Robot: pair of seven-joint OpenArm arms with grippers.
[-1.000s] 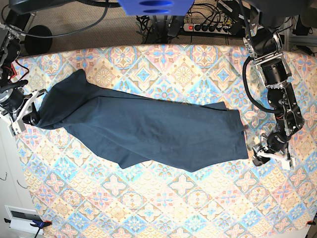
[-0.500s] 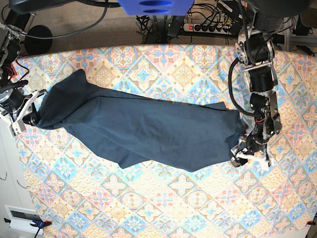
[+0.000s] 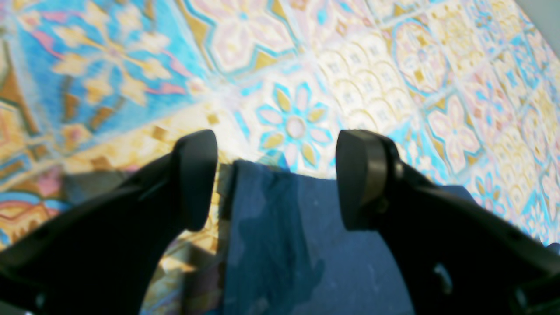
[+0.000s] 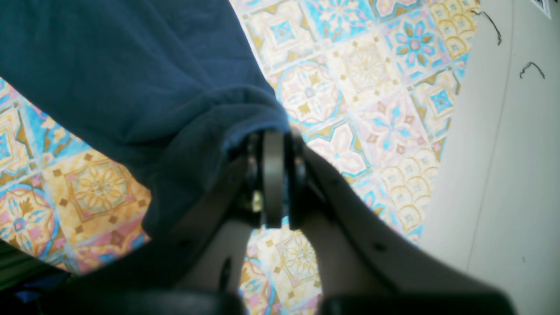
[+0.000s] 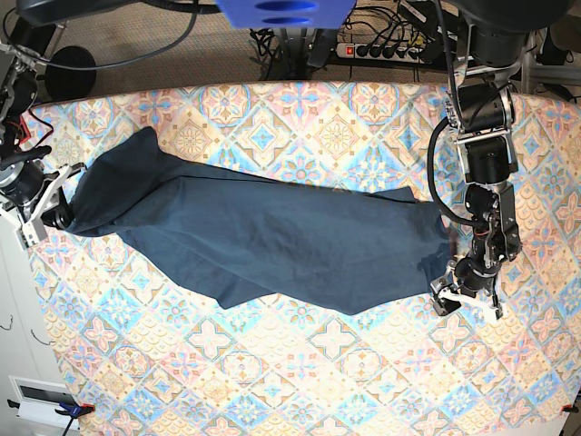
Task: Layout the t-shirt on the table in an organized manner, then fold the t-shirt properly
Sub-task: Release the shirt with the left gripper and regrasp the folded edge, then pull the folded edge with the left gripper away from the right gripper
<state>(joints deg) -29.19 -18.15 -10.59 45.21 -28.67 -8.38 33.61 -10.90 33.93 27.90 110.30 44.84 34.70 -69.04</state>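
Left gripper [image 5: 465, 301] has slid in from the right over the last second to the t-shirt [image 5: 263, 236]'s right edge; jaws apart, hem corner lying between them in the wrist view, not yet pinched; likely a corner grasp for spreading. Right gripper [image 5: 54, 216] clamped shut on the shirt's left end, unmoved. Shirt lies stretched and rumpled across mid table [image 5: 300, 381], unfolded. No containers in view.

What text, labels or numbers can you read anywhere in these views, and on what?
None is readable.
Dark navy-blue cotton t-shirt: no print or label visible.
Pastel diamond-tile patterned table cloth: ornament only.
White box at the base view's lower left corner: its dark panel is too small to read.
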